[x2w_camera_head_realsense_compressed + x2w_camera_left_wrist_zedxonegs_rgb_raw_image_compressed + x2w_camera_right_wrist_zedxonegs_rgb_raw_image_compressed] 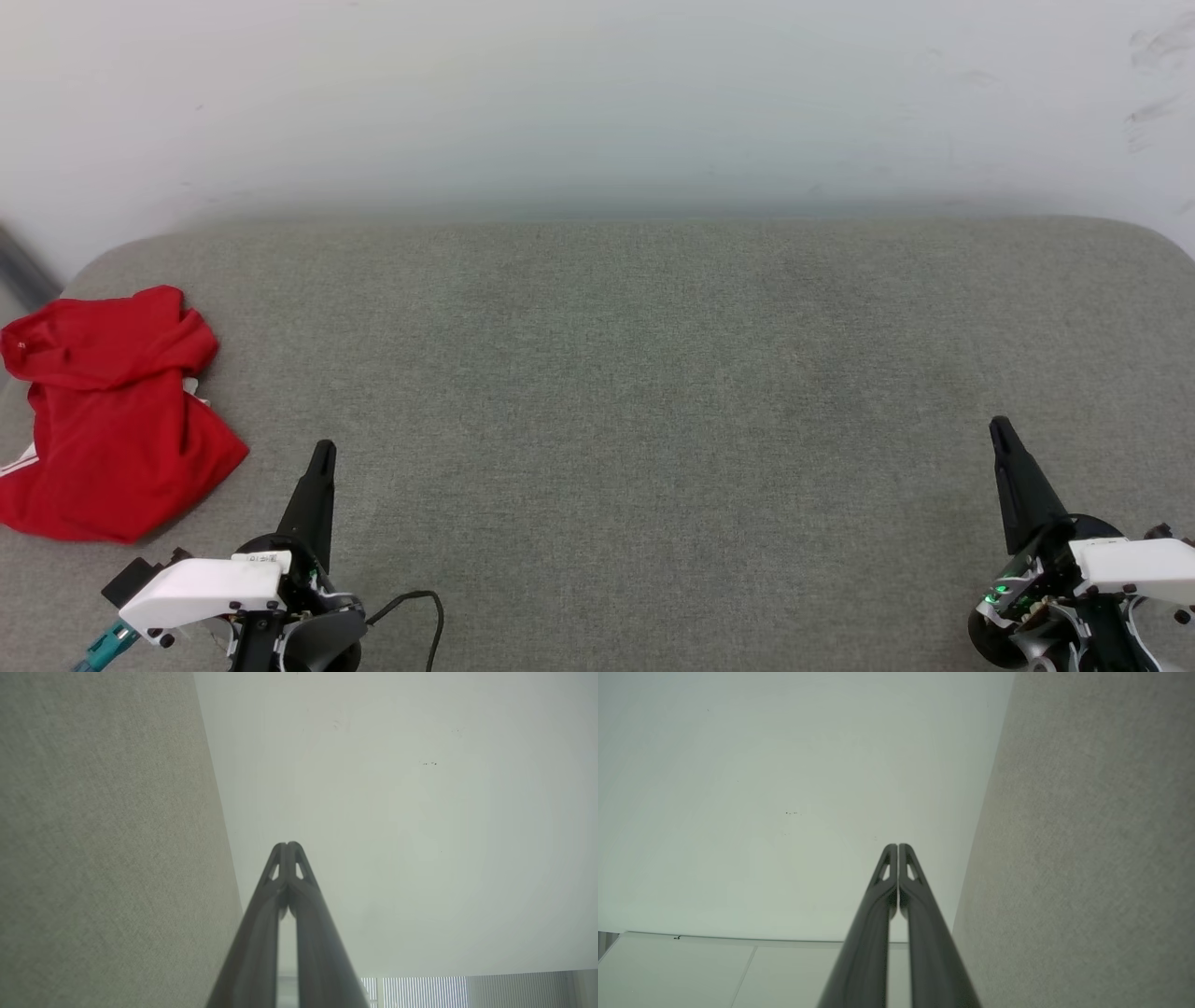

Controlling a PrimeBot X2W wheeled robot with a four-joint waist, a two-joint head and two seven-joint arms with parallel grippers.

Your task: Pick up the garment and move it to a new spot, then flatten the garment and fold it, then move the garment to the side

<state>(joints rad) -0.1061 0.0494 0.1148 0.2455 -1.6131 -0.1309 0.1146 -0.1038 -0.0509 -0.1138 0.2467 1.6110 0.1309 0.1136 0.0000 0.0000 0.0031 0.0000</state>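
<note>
- Pad (635, 392): broad grey cloth surface ahead of and between both grippers; ample room there for a new spot.
- Garment (112, 420): crumpled red heap just left of the left gripper (323, 454); well apart from the right gripper (999, 431); its far-left edge is cut off by the frame; numerals hidden in the folds.
- Grippers: both pressed closed, holding nothing.
- Step judged: pickup not begun; advise opening the left fingers, pinching a raised fold, and lifting clear before carrying rightward.
- Trim (19, 460): white strip; neckline or armhole, cannot tell.
</note>
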